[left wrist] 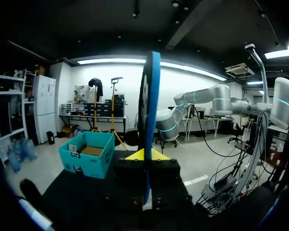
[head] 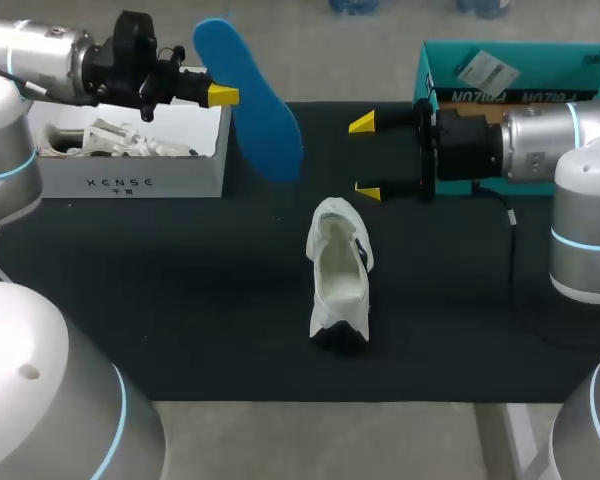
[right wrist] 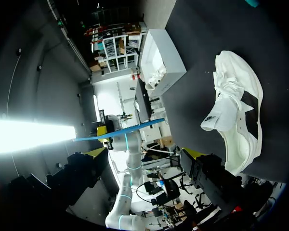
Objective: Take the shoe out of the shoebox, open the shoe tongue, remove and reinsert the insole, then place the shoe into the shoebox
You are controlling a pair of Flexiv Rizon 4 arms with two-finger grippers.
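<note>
Lower the blue insole [head: 255, 110], clenched in the left gripper [head: 223, 96] aloft beside the white shoebox [head: 130, 183], toe-first into the shoe [head: 338, 285] lying on the black mat [head: 180, 300]. Steady the heel with the released right gripper [head: 365, 157]. Seen from both wrists: edge-on pinch. From right wrist only: tongue [right wrist: 216, 118] apparently lifted clear.

The worktop [head: 180, 320] is matt black, dull beside the glossy silver shell of the right arm [head: 550, 135]. The blue insole [head: 250, 100] looks matt and smooth, the white shoe [head: 338, 280] soft cloth, the teal box [head: 540, 65] at upper right plain cardboard.
</note>
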